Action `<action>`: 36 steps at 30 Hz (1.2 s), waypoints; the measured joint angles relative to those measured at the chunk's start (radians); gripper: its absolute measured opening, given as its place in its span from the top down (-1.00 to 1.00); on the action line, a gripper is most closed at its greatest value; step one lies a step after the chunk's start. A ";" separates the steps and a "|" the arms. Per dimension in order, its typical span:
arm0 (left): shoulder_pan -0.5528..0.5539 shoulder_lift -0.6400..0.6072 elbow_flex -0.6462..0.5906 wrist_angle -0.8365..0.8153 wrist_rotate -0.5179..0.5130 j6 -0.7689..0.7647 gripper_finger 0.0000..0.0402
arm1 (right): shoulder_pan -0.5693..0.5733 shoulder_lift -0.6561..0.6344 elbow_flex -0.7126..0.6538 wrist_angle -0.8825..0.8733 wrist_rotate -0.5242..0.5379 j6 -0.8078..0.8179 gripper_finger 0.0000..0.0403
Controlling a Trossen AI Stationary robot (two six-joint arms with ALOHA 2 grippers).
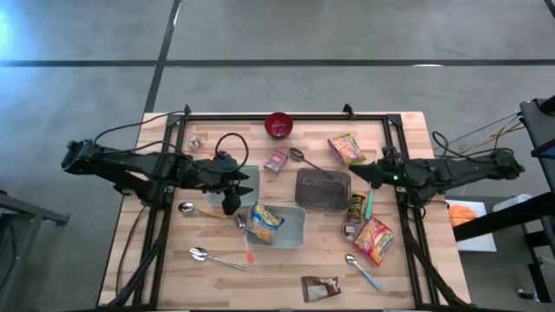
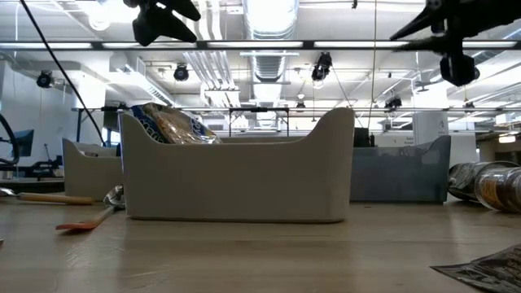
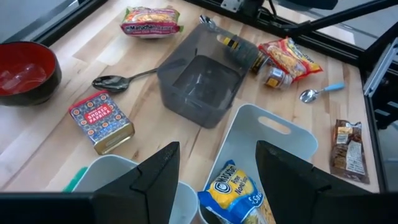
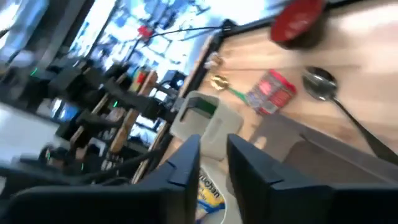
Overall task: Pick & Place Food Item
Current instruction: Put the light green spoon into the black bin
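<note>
On the table (image 1: 399, 269), a chip bag (image 1: 265, 222) lies in the white bin (image 1: 295, 232) near the middle. The grey bin (image 1: 323, 189) sits just beyond it toward the right edge. A bowl (image 1: 278, 125) stands at the far edge; 1 snack packet (image 1: 320, 288) lies at the near edge.

Even overhead light falls on the wooden table (image 1: 399, 269), casting only soft, short shadows beside the arms. At table height, bright ceiling strip lights (image 2: 269, 16) glare white and leave the white bin (image 2: 236, 175) dull against them. The right wrist view is smeared by motion blur, its background washed out; the left wrist view stays sharp
</note>
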 joint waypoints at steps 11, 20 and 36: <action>0.000 0.000 0.000 -0.017 0.018 0.001 -0.06 | -0.069 0.011 0.000 -0.336 -0.043 0.497 0.24; 0.000 0.000 0.000 -0.028 0.018 0.000 -0.06 | -0.120 0.052 0.000 -0.520 -0.187 0.645 0.24; 0.000 0.000 0.000 -0.038 0.018 -0.003 -0.06 | -0.352 0.276 0.132 -0.779 -0.386 0.361 0.24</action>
